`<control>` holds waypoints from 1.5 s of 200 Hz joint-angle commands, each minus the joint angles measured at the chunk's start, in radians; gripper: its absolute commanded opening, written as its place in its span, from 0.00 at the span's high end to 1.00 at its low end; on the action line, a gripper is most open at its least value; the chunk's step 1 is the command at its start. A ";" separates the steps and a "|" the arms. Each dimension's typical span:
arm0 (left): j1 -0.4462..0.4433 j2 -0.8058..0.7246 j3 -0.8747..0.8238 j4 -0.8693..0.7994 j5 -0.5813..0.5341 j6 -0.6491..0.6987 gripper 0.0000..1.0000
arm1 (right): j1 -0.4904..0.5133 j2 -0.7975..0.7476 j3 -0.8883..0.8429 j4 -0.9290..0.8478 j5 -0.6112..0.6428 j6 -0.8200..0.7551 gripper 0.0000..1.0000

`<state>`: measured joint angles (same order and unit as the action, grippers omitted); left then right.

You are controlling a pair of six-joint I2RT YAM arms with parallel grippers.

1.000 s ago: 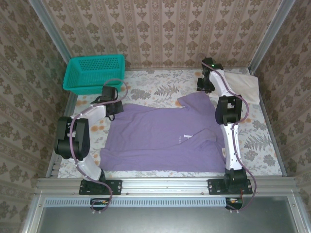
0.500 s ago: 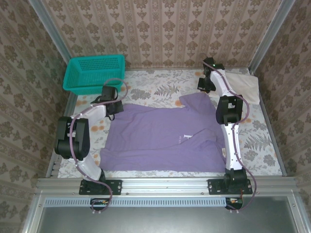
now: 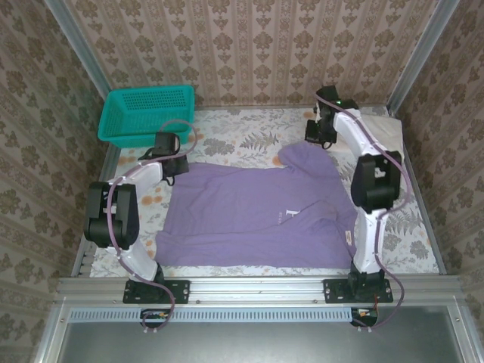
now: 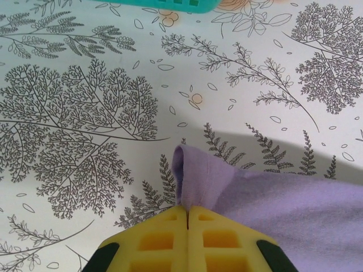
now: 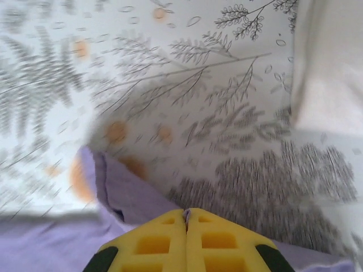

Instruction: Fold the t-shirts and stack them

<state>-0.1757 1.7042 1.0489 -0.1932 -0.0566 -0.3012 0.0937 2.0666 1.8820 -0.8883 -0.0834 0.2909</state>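
Observation:
The lavender t-shirt [image 3: 253,212] lies spread across the middle of the table, white lettering facing up. My left gripper [image 3: 171,161] is shut on its far left corner; in the left wrist view the yellow pads [image 4: 164,238] pinch a raised fold of lavender t-shirt [image 4: 210,181]. My right gripper [image 3: 318,136] is shut on the far right corner, where a sliver of lavender t-shirt [image 5: 122,192] sits between the pads [image 5: 210,238]. The off-white t-shirt [image 3: 382,132] lies folded at the far right corner, also seen as off-white t-shirt [image 5: 329,62].
A teal mesh basket [image 3: 147,113] stands at the far left corner, just beyond my left gripper. The floral tablecloth [image 3: 242,136] shows beyond the shirt's far edge. Patterned walls close in the table on three sides.
My right arm has swung outward to the right, and its gripper has shifted slightly with the shirt's far right corner. The left gripper has barely moved.

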 commanded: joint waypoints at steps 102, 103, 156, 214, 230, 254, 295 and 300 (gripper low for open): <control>0.007 -0.226 -0.168 -0.057 -0.088 -0.012 1.00 | -0.067 -0.824 -0.805 0.200 -0.252 -0.011 1.00; 0.007 -0.228 -0.171 -0.058 -0.088 -0.012 1.00 | -0.067 -0.827 -0.808 0.200 -0.253 -0.010 1.00; 0.006 -0.279 -0.192 -0.129 -0.100 -0.076 1.00 | -0.085 -0.971 -0.891 0.172 -0.288 0.031 1.00; 0.004 -0.200 -0.130 -0.144 -0.052 -0.091 1.00 | -0.154 -1.060 -0.871 0.167 -0.356 0.064 1.00; 0.002 -0.174 -0.105 -0.152 -0.052 -0.092 1.00 | -0.161 -1.083 -0.862 0.152 -0.368 0.053 1.00; -0.003 -0.169 -0.081 -0.155 -0.051 -0.089 1.00 | -0.181 -1.122 -0.866 0.124 -0.374 0.040 1.00; -0.017 -0.265 -0.133 -0.163 -0.071 -0.101 1.00 | -0.199 -1.204 -0.910 0.083 -0.375 0.041 1.00; -0.019 -0.283 -0.147 -0.170 -0.078 -0.113 0.99 | -0.202 -1.217 -0.917 0.075 -0.371 0.043 1.00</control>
<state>-0.1841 1.5124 0.9363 -0.3229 -0.1131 -0.3744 -0.0952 0.9085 0.9951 -0.7532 -0.4313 0.3393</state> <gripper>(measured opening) 0.039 0.066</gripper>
